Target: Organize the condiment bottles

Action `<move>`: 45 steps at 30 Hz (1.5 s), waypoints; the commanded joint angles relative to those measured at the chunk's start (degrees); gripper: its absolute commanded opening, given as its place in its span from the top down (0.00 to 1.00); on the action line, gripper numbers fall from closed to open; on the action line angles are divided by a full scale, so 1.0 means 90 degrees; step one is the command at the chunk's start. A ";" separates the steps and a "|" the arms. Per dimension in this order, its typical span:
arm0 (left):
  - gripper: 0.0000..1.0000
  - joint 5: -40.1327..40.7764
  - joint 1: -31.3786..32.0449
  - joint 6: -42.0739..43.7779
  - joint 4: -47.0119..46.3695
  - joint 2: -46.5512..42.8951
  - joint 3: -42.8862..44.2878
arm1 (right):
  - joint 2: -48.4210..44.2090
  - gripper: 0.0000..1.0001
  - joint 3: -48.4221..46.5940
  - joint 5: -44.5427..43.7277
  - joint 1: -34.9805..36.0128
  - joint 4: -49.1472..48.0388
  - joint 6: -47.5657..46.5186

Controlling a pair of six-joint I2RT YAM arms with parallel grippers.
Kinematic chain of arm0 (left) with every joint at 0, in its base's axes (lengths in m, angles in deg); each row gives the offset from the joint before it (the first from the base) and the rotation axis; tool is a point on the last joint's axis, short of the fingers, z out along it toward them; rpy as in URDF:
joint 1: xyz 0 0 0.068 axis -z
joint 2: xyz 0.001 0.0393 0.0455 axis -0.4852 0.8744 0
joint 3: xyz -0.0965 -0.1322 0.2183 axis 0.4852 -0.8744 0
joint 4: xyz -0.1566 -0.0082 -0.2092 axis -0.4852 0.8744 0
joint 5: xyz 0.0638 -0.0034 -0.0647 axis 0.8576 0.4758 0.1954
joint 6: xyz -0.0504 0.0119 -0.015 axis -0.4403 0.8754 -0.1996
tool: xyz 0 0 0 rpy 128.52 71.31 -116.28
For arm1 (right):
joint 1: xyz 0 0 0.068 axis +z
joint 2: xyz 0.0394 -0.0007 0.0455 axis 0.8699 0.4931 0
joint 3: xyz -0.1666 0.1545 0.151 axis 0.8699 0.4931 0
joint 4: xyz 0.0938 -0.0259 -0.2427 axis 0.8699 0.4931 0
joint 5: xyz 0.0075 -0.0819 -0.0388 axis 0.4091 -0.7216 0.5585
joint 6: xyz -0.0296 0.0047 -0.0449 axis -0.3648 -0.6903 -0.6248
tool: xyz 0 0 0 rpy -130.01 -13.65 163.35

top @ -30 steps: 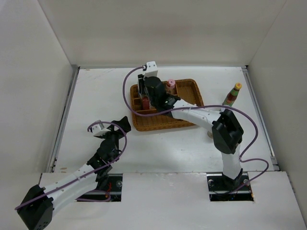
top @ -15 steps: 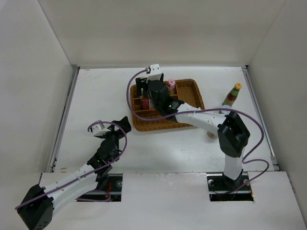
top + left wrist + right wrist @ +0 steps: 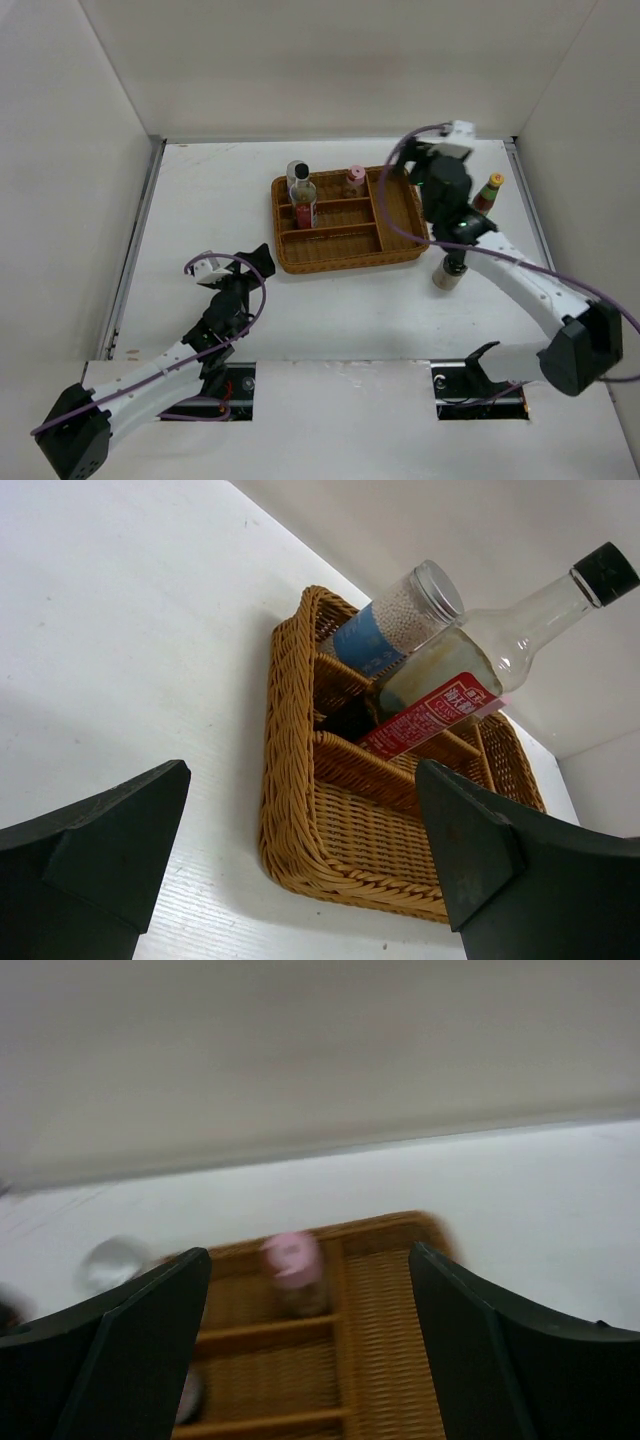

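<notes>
Hands both spread wide, empty: left hand (image 3: 302,770) facing brown wicker divided tray (image 3: 330,875) holding tall clear black-capped red-labelled bottle (image 3: 470,670); right hand (image 3: 310,1255) raised by tray's right edge.

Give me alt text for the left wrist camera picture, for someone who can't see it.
A brown wicker divided tray sits on a white table, holding a tall clear bottle with a black cap and red label and beside it a silver-lidded jar with a blue label. The left gripper, open and empty, frames the bottom corners with its dark fingers.
</notes>
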 commanded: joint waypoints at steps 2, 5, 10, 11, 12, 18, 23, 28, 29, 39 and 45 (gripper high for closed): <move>0.00 -0.0039 0.0068 -0.0062 -0.0242 0.0054 -0.0202 | -0.0809 0.10 0.0485 -0.0791 -0.1705 0.1030 0.0437; 0.00 -0.0039 0.0068 -0.0062 -0.0272 0.0054 -0.0202 | -0.0810 0.03 0.0652 -0.0939 -0.2683 0.1256 0.0506; 0.00 -0.0058 0.0078 -0.0062 -0.0340 0.0200 -0.0183 | -0.0255 0.00 0.0487 -0.0569 -0.3485 0.1510 0.0525; 0.00 -0.0058 0.0087 -0.0062 -0.0350 0.0210 -0.0183 | -0.0138 0.00 0.0428 -0.0500 -0.3554 0.1520 0.0535; 0.00 -0.0068 0.0097 -0.0062 -0.0360 0.0181 -0.0192 | -0.0011 0.00 0.0379 -0.0403 -0.3651 0.1510 0.0535; 0.00 -0.0078 0.0097 -0.0072 -0.0369 0.0259 -0.0183 | 0.0615 0.00 0.0096 0.0300 -0.4150 0.1422 0.0642; 0.00 -0.0078 0.0097 -0.0072 -0.0398 0.0278 -0.0173 | 0.0986 0.11 -0.0051 0.0487 -0.4228 0.1072 0.0604; 0.00 -0.0126 0.0107 -0.0081 -0.0457 0.0259 -0.0163 | 0.1416 0.23 -0.0324 0.0516 -0.4209 0.1002 0.0486; 0.00 -0.0127 0.0097 -0.0072 -0.0457 0.0249 -0.0163 | 0.1455 0.29 -0.0325 0.0478 -0.4209 0.1002 0.0467; 0.00 -0.0146 0.0097 -0.0072 -0.0457 0.0405 -0.0114 | 0.0481 0.69 -0.0081 -0.0538 -0.3897 -0.0110 -0.0031; 0.00 -0.0195 0.0097 -0.0072 -0.0457 0.0376 -0.0124 | -0.0350 0.69 -0.0256 -0.0538 -0.3078 -0.0179 -0.0344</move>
